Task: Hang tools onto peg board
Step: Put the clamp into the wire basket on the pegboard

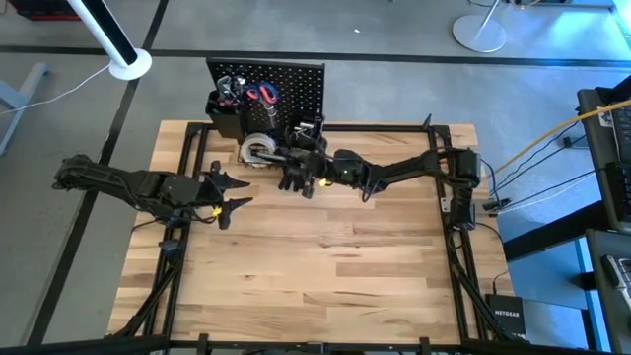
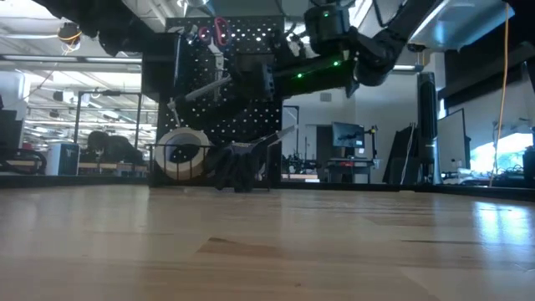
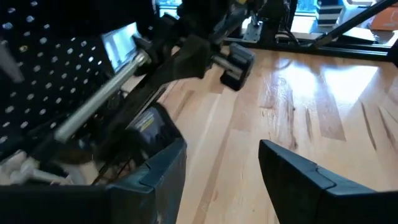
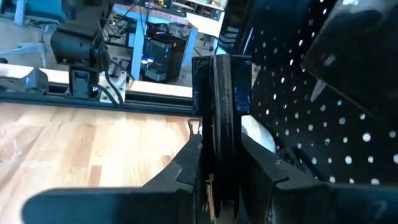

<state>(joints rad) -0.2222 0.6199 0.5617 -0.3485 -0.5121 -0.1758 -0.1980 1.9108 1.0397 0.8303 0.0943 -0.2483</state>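
The clamp (image 4: 221,118) is squeezed tight between the 2 fingers of the right gripper (image 1: 296,170), right in front of the peg board (image 1: 291,89). The tape roll (image 1: 258,148) sits just beside it. I think it should go slow and line up with a hole. The left gripper (image 1: 229,192) waits partly open, off to the side.

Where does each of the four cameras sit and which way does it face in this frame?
High view: overhead, straight down on the table; both arms show, left gripper open, right gripper by the peg board.
Low view: table height, level towards the peg board and tape roll; the right arm comes in from above.
Left wrist view: past its open fingers towards the right arm.
Right wrist view: along its gripper shut on a black clamp.
Shared: peg board, in all four.
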